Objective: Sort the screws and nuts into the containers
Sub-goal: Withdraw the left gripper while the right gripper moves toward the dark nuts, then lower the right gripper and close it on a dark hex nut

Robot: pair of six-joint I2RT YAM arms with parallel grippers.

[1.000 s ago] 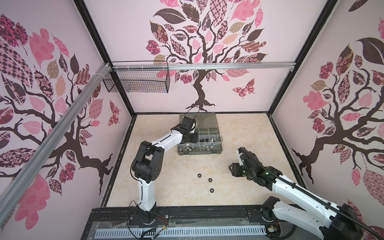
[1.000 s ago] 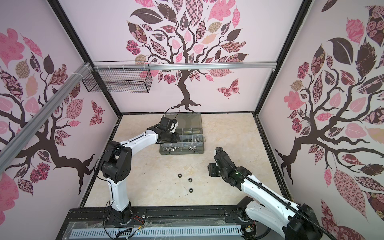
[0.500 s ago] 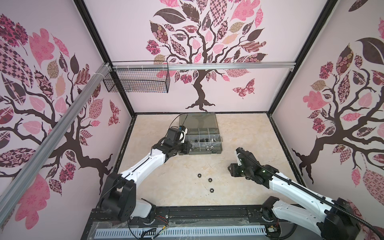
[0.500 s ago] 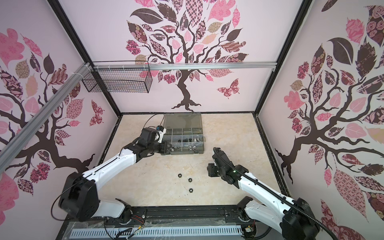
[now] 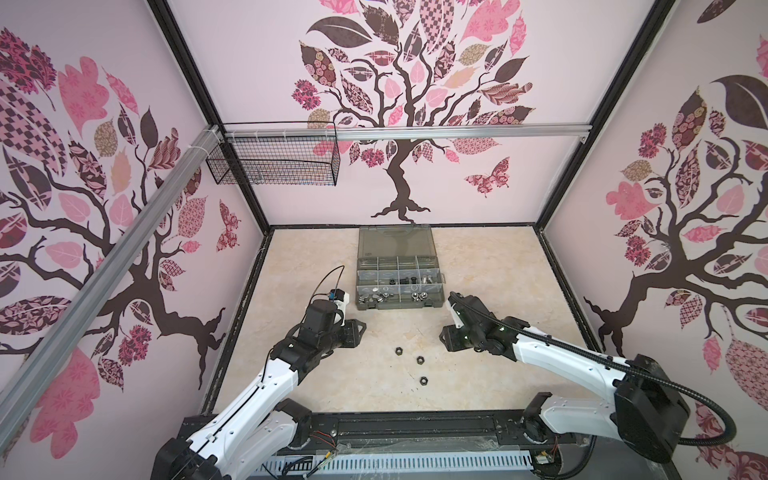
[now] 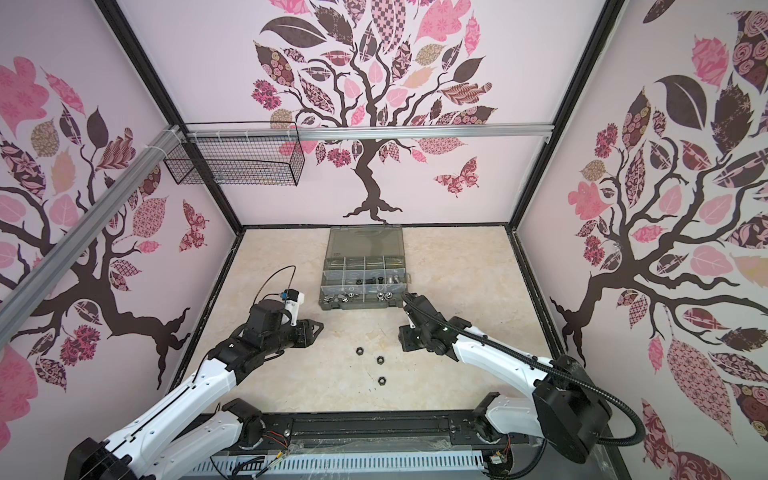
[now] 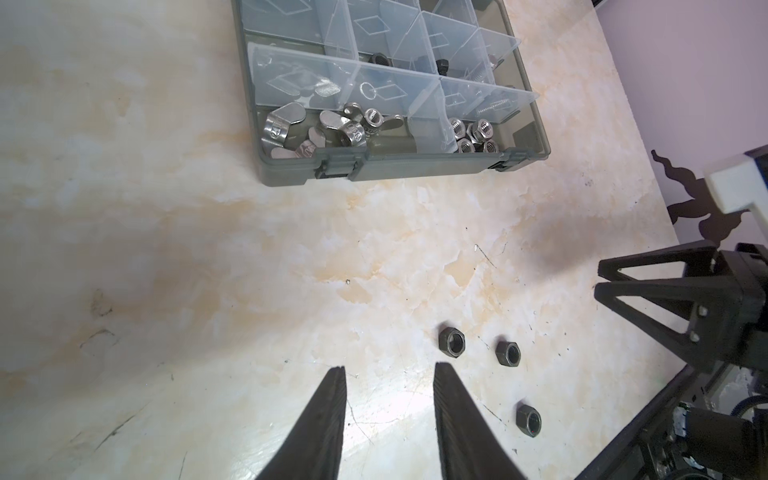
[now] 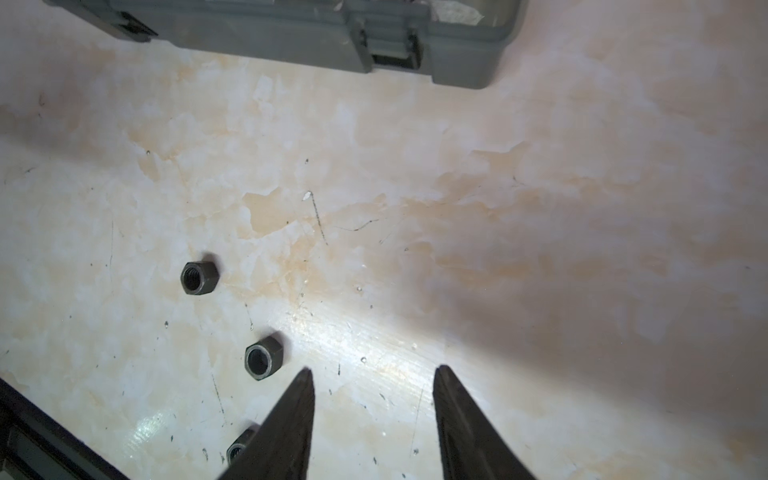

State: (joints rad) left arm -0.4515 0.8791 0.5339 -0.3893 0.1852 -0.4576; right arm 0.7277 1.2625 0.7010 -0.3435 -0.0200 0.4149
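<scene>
Three black nuts (image 5: 419, 360) lie loose on the bench (image 5: 478, 257), nearer than the grey case (image 5: 399, 306) and between the two claws. The left claw (image 7: 390, 368) is open and holds nothing, just left of the nuts. The right claw (image 8: 374, 370) is also open and empty, just right of them. In the case, wing nuts (image 7: 332, 129) lie in the near left compartment and silver hex nuts (image 7: 473, 135) in the near right one.

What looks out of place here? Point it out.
Three black hex nuts lie loose on the table in front of the open organiser case, while the other hardware sits in its compartments. Nothing looks damaged.
</scene>
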